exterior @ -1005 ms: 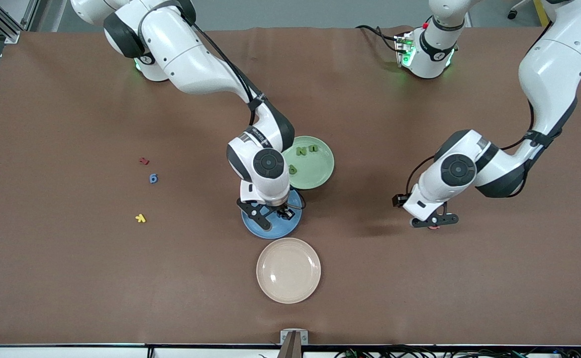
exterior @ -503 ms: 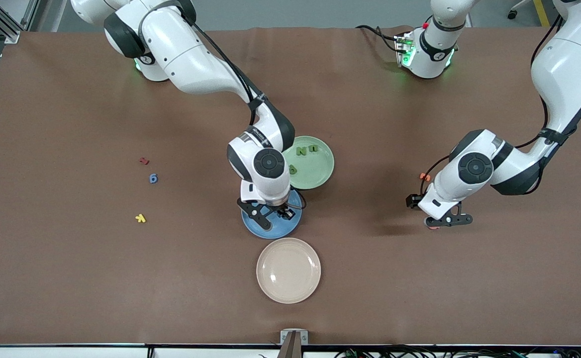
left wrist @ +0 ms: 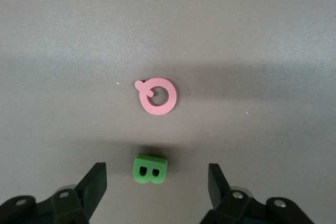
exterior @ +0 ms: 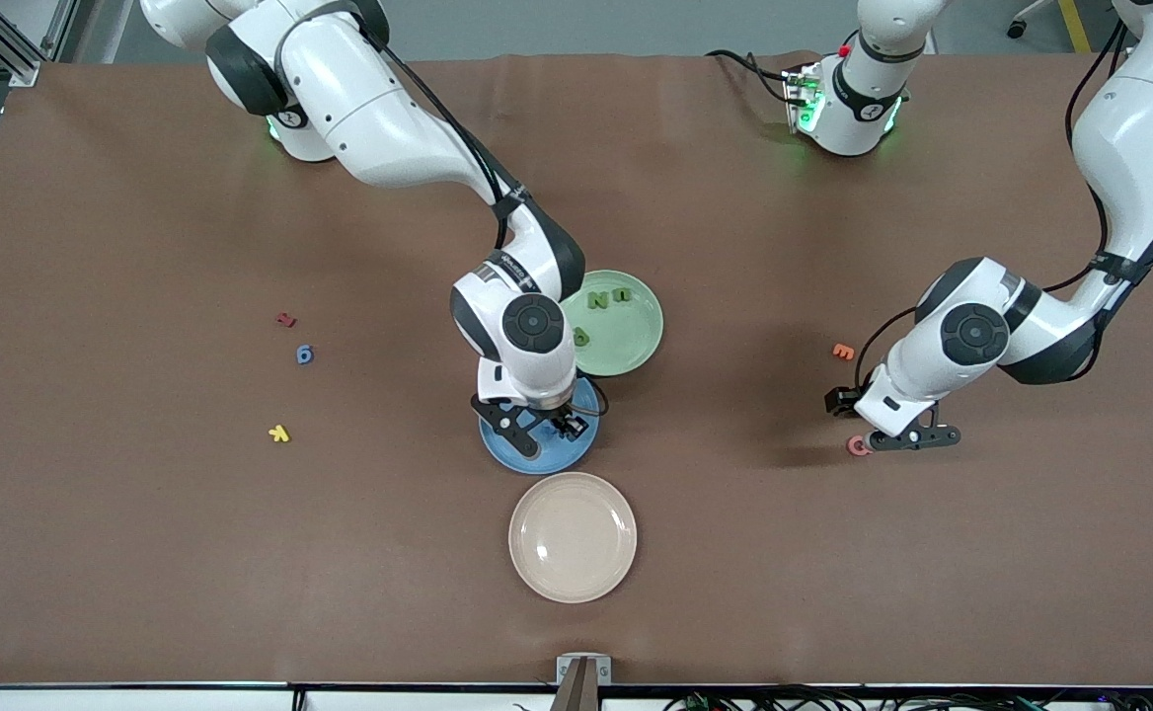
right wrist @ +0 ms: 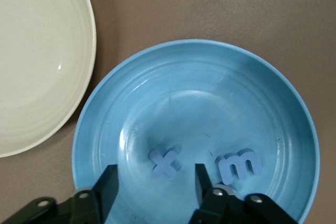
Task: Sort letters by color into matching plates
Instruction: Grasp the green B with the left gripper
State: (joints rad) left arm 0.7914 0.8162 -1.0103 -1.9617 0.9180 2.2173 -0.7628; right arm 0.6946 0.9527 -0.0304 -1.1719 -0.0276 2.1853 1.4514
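Bright even overhead light, soft shadows under arms, sharp focus.

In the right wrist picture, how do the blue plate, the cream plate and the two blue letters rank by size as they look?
1. blue plate and cream plate: unsure, the cream one is cut off
2. blue letter m
3. blue letter x

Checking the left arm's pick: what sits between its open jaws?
In the left wrist view, a green letter B lies on the bare table between the left gripper's open jaws, untouched. A pink letter lies just past it.
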